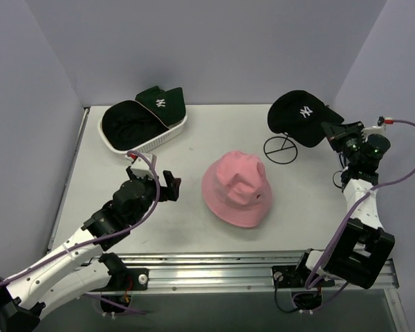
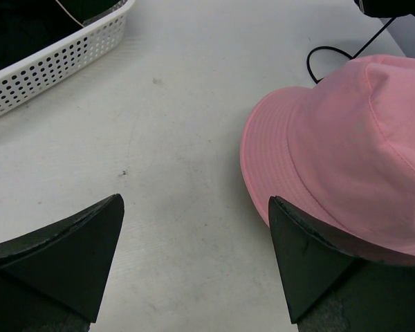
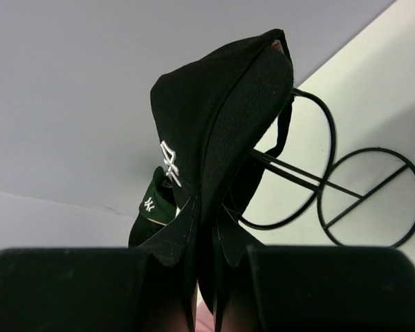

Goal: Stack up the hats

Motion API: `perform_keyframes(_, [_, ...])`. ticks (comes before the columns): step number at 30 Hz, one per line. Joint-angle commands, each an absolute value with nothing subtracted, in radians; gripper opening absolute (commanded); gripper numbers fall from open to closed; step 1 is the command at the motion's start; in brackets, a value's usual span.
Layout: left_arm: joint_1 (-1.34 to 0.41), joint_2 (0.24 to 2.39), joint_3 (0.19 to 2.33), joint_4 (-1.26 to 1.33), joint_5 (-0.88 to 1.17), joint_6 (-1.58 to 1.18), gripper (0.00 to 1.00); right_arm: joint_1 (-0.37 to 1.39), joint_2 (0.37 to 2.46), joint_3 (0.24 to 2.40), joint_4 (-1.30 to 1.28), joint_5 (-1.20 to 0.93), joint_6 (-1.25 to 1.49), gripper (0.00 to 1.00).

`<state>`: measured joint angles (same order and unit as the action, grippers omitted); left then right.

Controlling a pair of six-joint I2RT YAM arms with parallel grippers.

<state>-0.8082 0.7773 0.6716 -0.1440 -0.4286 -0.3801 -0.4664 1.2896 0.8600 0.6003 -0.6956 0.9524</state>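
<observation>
Just left of the pink bucket hat (image 1: 236, 188) on the worktop (image 1: 214, 131), my left hand (image 1: 167, 187) is spread wide, while beyond that hat to the right my right hand (image 1: 335, 135) is pinching the black cap (image 1: 301, 112) by its brim at the wire stand (image 1: 281, 149).
</observation>
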Motion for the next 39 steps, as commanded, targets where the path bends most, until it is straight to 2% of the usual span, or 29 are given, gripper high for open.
perform_keyframes(1, [-0.818, 0.770, 0.689, -0.092, -0.460, -0.359, 0.94, -0.505, 1.247, 0.792, 0.756, -0.703, 0.976, 0.00])
perform_keyframes(13, [-0.825, 0.759, 0.684, -0.094, -0.480, -0.348, 0.94, -0.564, 1.328, 0.565, 1.002, -0.744, 1.026, 0.00])
perform_keyframes(25, [-0.831, 0.778, 0.690, -0.089, -0.488, -0.334, 0.94, -0.592, 1.511, 0.506, 1.296, -0.804, 1.149, 0.00])
perform_keyframes(33, [-0.836, 0.779, 0.689, -0.084, -0.495, -0.328, 0.94, -0.592, 1.563, 0.503, 1.298, -0.798, 1.123, 0.02])
perform_keyframes(39, [-0.839, 0.781, 0.689, -0.087, -0.499, -0.325, 0.94, -0.591, 1.606, 0.505, 1.308, -0.793, 1.121, 0.00])
